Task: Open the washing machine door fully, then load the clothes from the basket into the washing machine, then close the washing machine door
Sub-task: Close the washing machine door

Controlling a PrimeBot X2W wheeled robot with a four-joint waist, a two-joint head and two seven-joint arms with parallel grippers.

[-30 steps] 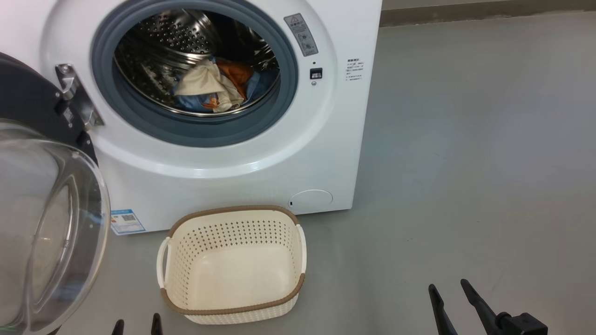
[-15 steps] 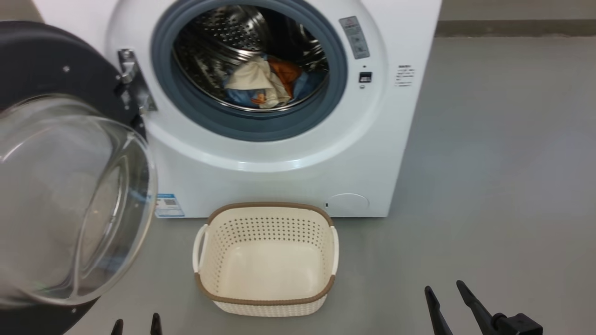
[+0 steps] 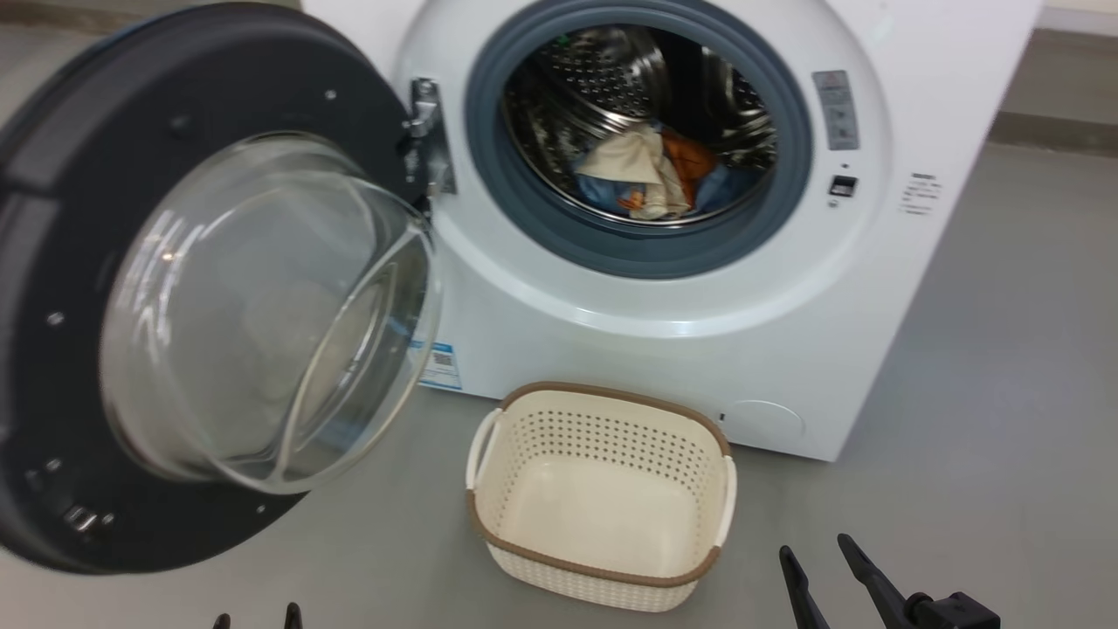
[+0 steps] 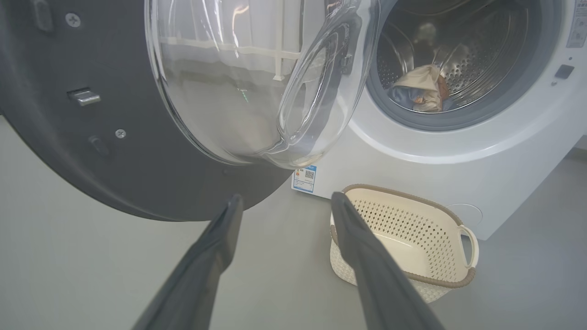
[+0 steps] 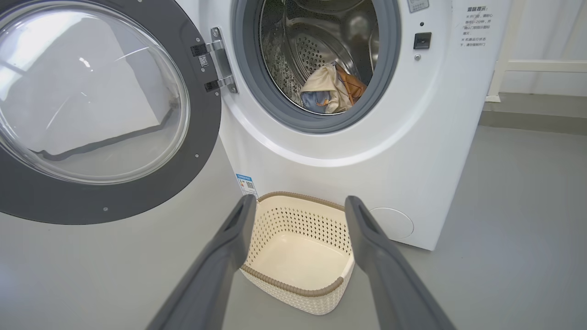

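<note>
Inside the steel drum (image 3: pixel 611 96), cream, orange and blue clothes (image 3: pixel 651 175) lie heaped.

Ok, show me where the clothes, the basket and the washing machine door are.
clothes (image 3: pixel 633 162), head view, on the cream-white piece on top of the heap.
basket (image 3: pixel 603 432), head view, on the perforated far wall.
washing machine door (image 3: pixel 262 306), head view, on the middle of the clear glass bowl.

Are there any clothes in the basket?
No: the head view shows the basket with a bare cream floor, and the clothes lie in the drum.
</note>
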